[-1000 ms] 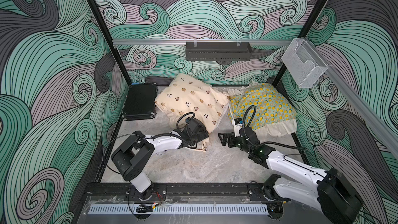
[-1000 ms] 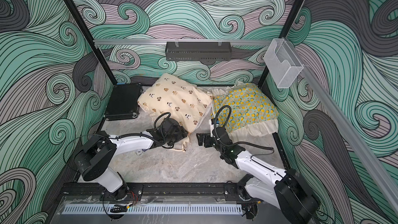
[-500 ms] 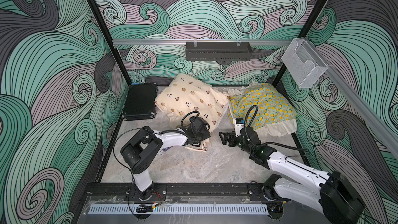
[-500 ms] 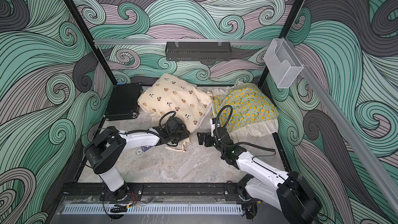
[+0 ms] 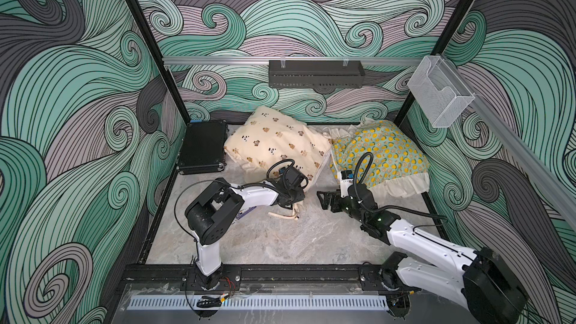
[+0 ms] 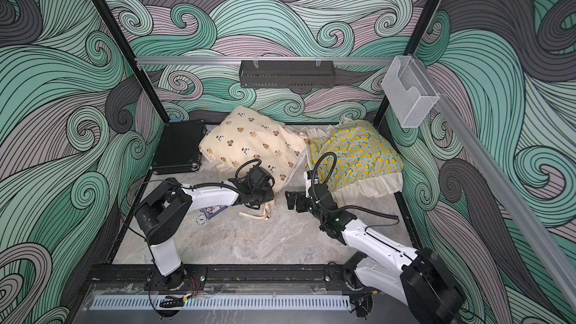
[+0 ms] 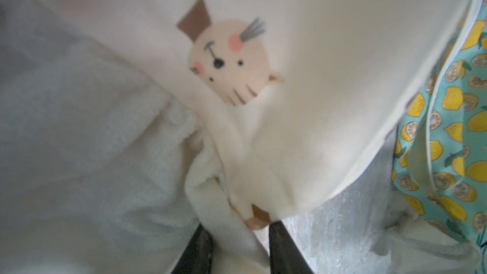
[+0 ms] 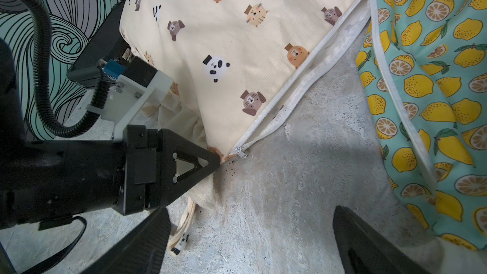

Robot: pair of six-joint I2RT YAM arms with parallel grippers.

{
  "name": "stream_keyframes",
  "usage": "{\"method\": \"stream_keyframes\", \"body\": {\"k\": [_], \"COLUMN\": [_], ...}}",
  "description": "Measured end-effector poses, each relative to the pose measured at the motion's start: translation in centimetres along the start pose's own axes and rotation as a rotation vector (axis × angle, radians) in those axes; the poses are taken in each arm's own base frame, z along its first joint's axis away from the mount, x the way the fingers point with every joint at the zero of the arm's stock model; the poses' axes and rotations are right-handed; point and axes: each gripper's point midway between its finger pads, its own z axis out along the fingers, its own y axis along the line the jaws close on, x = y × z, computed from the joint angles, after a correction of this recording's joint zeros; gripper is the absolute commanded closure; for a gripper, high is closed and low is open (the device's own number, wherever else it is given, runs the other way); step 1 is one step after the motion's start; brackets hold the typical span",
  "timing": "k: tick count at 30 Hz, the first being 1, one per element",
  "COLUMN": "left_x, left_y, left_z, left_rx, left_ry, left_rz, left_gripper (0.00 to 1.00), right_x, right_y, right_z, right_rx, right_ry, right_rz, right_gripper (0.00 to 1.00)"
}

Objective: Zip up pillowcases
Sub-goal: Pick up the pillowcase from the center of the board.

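Note:
The cream pillowcase [image 5: 274, 144] with bear and panda prints lies at the back, beside the teal lemon pillowcase [image 5: 380, 154]; both top views show them. My left gripper [image 7: 238, 225] is at the cream pillowcase's near corner, with its jaws drawn in on a bunch of that fabric. In the right wrist view its fingertip [image 8: 213, 160] sits just beside the zipper pull [image 8: 242, 153], and the zipper [image 8: 303, 85] gapes open along the edge. My right gripper [image 8: 250, 210] hovers wide open over bare floor, a little short of the pull. Cream ties [image 5: 283, 215] trail on the floor.
A black ribbed hard case [image 5: 202, 146] lies at the back left, against the cream pillowcase. A black shelf [image 5: 315, 73] hangs on the back wall and a clear bin [image 5: 439, 95] on the right rail. A small blue card [image 6: 212, 213] lies under the left arm.
My left gripper's jaws have narrowed onto the cream pillowcase's corner, and the left arm's elbow has swung forward and to the right. The right arm has barely moved.

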Motion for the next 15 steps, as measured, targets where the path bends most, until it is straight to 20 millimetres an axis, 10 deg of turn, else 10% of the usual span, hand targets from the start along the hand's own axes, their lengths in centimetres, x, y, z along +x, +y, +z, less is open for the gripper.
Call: {"method": "stream_keyframes", "body": {"k": [15], "left_x": [0.0], "left_y": [1.9], "left_z": [-0.2], "left_rx": [-0.092], "left_ry": [-0.013], "left_rz": [0.036], "left_gripper": [1.00], "right_x": [1.3], "right_y": [-0.2], "right_z": [0.8], "right_rx": [0.001], "right_ry": [0.054], "right_rz": [-0.007], "right_gripper": [0.01]}}
